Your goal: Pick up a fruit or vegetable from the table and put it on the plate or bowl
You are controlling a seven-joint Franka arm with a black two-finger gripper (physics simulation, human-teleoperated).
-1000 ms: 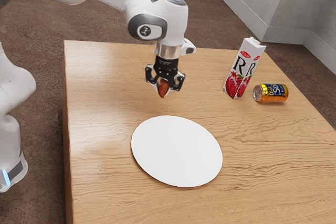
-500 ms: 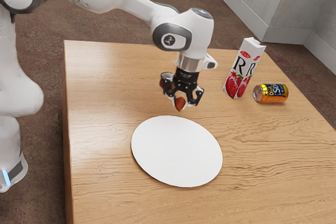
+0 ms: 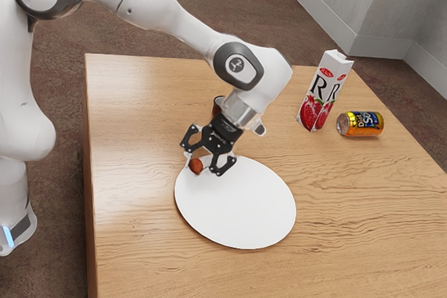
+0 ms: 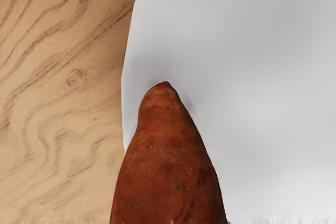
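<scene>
My black gripper [image 3: 203, 158] is tilted and shut on a reddish-brown sweet potato [image 3: 198, 165], low over the far-left rim of the flat white plate [image 3: 244, 200]. In the wrist view the sweet potato [image 4: 167, 171] tapers to a point just above the plate [image 4: 252, 77], close to its edge where the wooden table [image 4: 58, 103] begins. A dark cup stands on the table behind the hand.
A tall juice carton [image 3: 322, 91] with strawberries stands at the table's far right, and an orange soda can [image 3: 360, 123] lies on its side next to it. The table's left edge [image 3: 87, 172] drops to a brown carpet.
My hand has dropped and swung toward the exterior view's left, tilting over, and carried the sweet potato down to the plate's far-left rim.
</scene>
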